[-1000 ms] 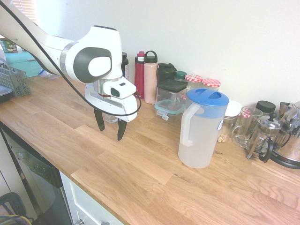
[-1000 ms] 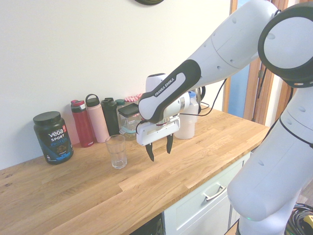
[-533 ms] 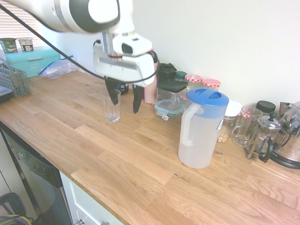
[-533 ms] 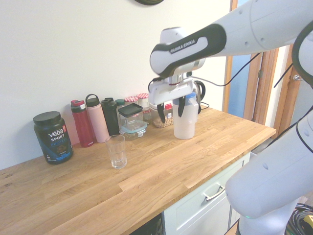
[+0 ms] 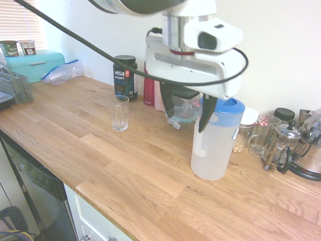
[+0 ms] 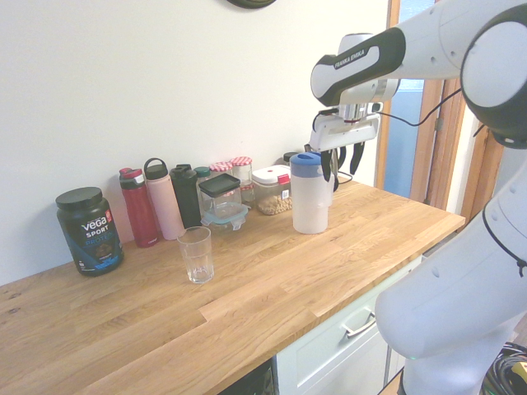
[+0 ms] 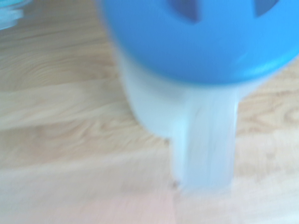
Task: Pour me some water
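Water [image 5: 209,165] sits low in the blue-lidded pitcher [image 5: 213,145] on my counter [image 5: 125,175]. My gripper [image 5: 185,111] hangs wide open and empty above the handle [image 5: 199,136].

Two exterior views face the wooden counter [image 5: 125,170] from opposite ends; wrist view looks straight down, close.

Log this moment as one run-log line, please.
phase: approach | end effector: open, empty, above pitcher handle | pitcher: upright on counter, lid on | glass: empty

Your water [image 5: 209,165]: clear, a low greyish level inside the upright frosted pitcher [image 5: 213,143] with blue lid [image 5: 223,109], standing mid-counter [image 5: 125,170], nearer the wall edge.
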`<state>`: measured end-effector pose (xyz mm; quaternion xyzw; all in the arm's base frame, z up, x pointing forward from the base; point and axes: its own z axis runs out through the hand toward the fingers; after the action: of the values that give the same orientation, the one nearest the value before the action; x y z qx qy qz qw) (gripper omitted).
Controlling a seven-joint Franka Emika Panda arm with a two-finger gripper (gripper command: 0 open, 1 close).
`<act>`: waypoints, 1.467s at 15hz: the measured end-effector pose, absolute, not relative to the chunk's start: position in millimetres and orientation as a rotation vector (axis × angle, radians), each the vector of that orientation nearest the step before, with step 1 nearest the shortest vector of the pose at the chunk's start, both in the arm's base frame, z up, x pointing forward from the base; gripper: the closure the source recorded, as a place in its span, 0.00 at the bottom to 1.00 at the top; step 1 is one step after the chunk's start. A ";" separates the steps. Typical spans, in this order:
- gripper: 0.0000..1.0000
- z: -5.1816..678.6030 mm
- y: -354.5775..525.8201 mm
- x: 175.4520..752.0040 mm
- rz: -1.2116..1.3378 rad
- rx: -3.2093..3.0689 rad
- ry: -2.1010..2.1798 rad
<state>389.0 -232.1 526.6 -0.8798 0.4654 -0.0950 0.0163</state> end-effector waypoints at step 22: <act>1.00 484.2 -226.6 441.6 -0.349 -2.803 1.328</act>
<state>441.6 -226.6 484.2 -0.8980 0.4254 -0.1119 0.0103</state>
